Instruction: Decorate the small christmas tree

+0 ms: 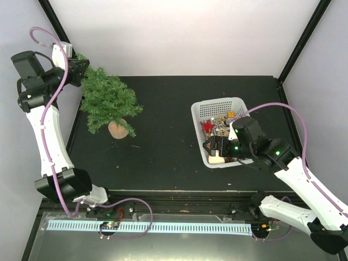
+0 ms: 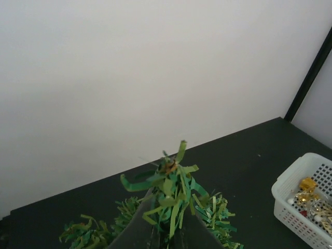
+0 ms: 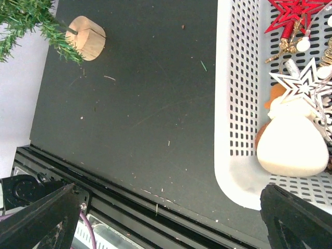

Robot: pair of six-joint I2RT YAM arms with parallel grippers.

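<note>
Black table: is filling the middle of the top view, carrying everything else.
Tree: the small christmas tree is sitting in the upper left of the top view, its tan base resting on the table, well apart from the basket; whether it is standing straight or leaning, I cannot tell.
Basket: the white basket is lying at centre right, holding the ornaments.
Left claw: the left gripper is pinching the tree's top sprig, fingers pressed together on the green needles.
Right claw: the right gripper is hovering spread wide over the basket's near end, holding nothing.
Ornaments: a cream figure, a white star and a red star are lying in the basket.
Step in hand: steadying the tree while choosing a first ornament, it seems.
Next move: probably lowering the spread fingers around one ornament, closing, then carrying it across to a branch.
</note>
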